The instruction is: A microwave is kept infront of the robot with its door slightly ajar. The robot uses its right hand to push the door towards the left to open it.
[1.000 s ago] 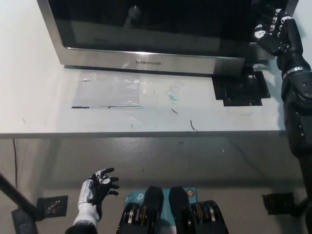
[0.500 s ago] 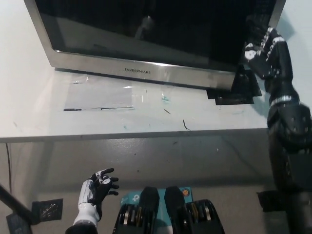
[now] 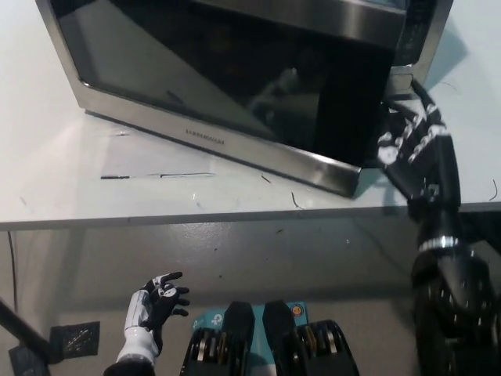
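The microwave [image 3: 235, 70] is sitting on the white table [image 3: 63, 196], its door [image 3: 227, 86] angling out toward the near right. The black right robot hand [image 3: 407, 141] is pressing, fingers spread, against the door's right edge. The white left robot hand [image 3: 156, 301] is hanging open below the table's near edge.

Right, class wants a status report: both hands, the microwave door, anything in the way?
Right hand at the door's free edge, fingers spread. Left hand idle, low, open. Microwave door swung partway out over the table. Nothing blocking its path.
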Robot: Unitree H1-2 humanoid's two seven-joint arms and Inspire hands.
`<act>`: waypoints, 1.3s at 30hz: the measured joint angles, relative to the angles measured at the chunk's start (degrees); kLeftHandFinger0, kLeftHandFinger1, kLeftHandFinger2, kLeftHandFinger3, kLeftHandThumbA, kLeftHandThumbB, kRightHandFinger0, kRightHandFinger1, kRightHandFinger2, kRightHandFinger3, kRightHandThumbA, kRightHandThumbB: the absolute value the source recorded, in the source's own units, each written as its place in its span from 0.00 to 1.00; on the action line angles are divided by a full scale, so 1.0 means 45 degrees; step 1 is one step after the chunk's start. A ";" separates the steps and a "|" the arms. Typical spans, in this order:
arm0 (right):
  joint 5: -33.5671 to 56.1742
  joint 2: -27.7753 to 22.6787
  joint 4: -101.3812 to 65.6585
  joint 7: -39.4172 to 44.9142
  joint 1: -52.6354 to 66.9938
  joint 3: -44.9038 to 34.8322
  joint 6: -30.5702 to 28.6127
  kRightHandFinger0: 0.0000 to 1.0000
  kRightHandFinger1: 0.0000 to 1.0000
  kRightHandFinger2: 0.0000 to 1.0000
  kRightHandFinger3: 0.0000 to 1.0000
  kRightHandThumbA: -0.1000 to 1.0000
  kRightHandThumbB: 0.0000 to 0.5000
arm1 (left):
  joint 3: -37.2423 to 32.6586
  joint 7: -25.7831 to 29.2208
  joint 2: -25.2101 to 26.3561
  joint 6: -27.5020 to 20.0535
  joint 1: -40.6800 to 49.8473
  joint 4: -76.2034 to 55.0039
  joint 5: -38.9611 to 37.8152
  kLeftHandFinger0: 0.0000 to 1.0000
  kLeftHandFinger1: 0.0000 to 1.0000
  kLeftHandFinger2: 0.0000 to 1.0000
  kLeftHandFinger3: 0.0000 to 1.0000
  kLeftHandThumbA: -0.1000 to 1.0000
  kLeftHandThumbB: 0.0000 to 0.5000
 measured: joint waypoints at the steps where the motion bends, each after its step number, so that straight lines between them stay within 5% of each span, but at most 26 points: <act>1: 0.0058 0.0035 -0.0385 0.0001 0.0321 0.0227 0.0041 0.53 0.67 0.75 0.94 0.42 0.36 | 0.0001 0.0001 0.0000 0.0001 -0.0002 0.0003 0.0000 0.33 0.34 0.38 0.50 0.09 0.06; 4: 0.0267 0.0061 -0.1176 0.0027 0.1018 0.0797 0.0182 0.56 0.66 0.75 0.92 0.41 0.32 | 0.0001 0.0002 0.0000 0.0001 -0.0011 0.0026 -0.0001 0.40 0.38 0.41 0.50 0.08 0.02; 10: 0.0506 0.0113 -0.2256 0.0089 0.1976 0.1791 0.0441 0.63 0.72 0.75 0.94 0.42 0.25 | 0.0006 0.0007 -0.0003 0.0011 -0.0054 0.0026 -0.0002 0.36 0.35 0.38 0.50 0.06 0.02; 13: 0.0590 0.0117 -0.2550 0.0297 0.2291 0.2362 0.0542 0.64 0.72 0.78 0.93 0.47 0.31 | 0.0001 0.0006 -0.0010 0.0005 -0.0083 0.0058 -0.0003 0.38 0.36 0.39 0.50 0.09 0.05; 18: 0.0704 0.0286 -0.2595 0.0818 0.2634 0.3130 0.0842 0.59 0.71 0.78 0.99 0.49 0.23 | -0.0022 0.0005 -0.0006 -0.0008 -0.0107 0.0110 -0.0003 0.39 0.37 0.41 0.53 0.11 0.08; 26: 0.0856 0.0356 -0.2578 0.1128 0.2871 0.2884 0.0985 0.55 0.67 0.77 0.96 0.46 0.25 | 0.0002 0.0002 0.0060 -0.0009 -0.0109 0.0109 -0.0022 0.34 0.34 0.38 0.52 0.13 0.15; 39: 0.1263 0.0089 -0.2606 0.1391 0.3397 0.1927 0.0993 0.53 0.65 0.76 0.92 0.46 0.29 | -0.0013 0.0005 0.0050 -0.0028 -0.0116 0.0196 -0.0025 0.35 0.35 0.39 0.51 0.12 0.11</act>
